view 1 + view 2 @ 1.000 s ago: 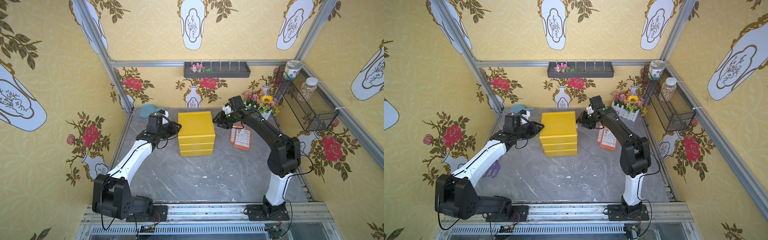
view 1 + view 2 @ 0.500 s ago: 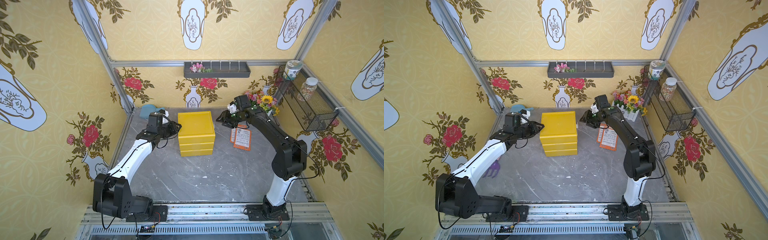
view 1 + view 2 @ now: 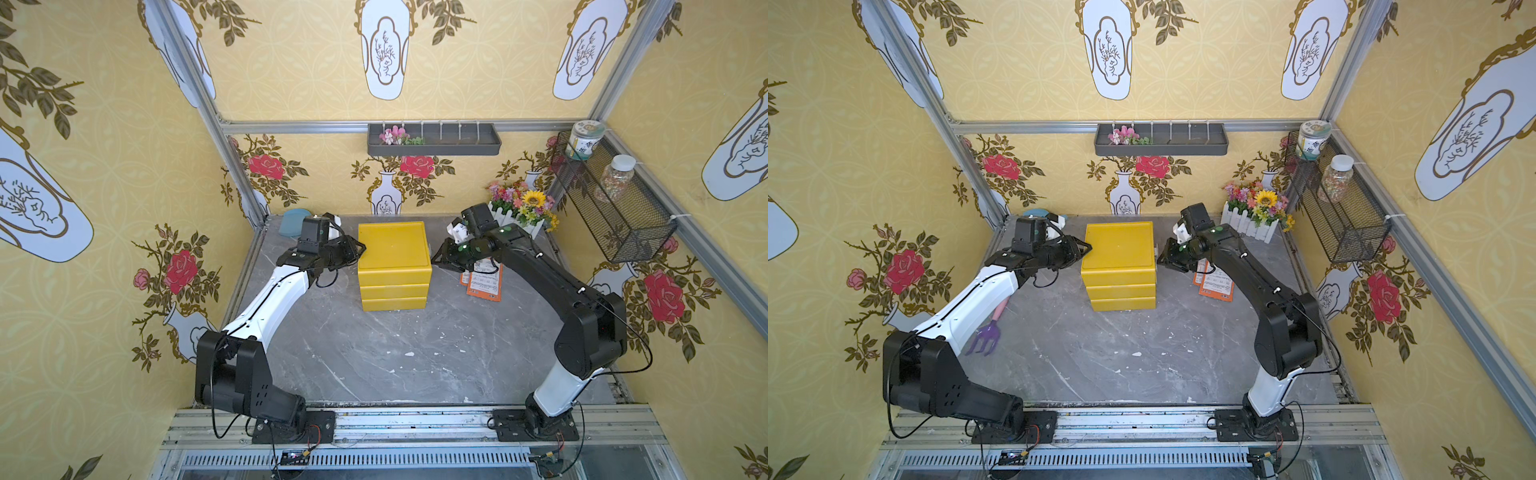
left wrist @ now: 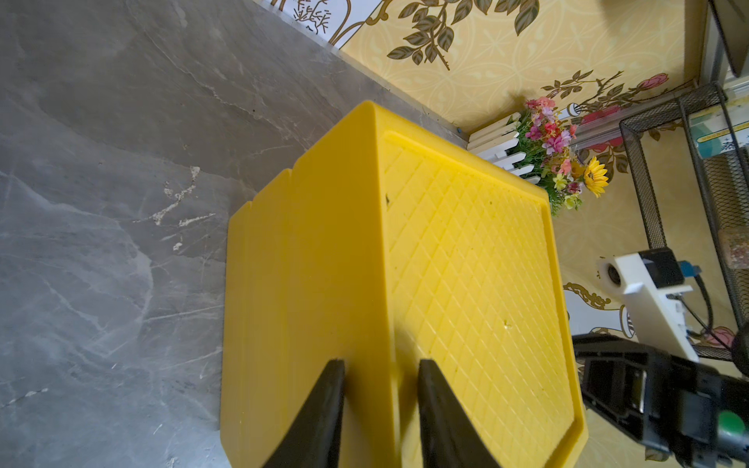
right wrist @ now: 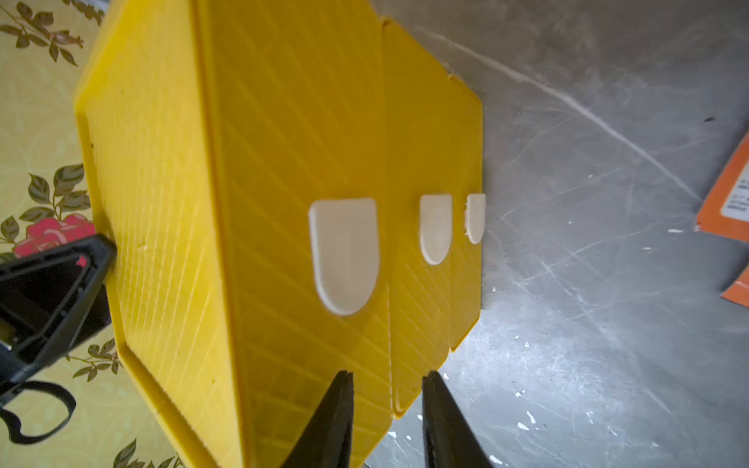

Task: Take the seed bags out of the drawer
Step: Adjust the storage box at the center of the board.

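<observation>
We hold the yellow cabinet [image 3: 392, 249] steady.
Left gripper [image 3: 361, 249] pinches its rim; right gripper [image 3: 434, 259] narrow, empty. Seed bags [image 3: 486, 286] (light, floppy, slick): we'd pinch an edge.

White-shelled arms [image 3: 274, 299] with black joints, looping black cables [image 5: 74, 405], tapered black fingers [image 4: 324, 405].

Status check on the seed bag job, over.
Left fingers straddle top edge of yellow cabinet, grip unclear. Right fingers parted by top drawer, short of its handle; it looks shut. Seed bags on table beside cabinet. Nothing blocking.
</observation>
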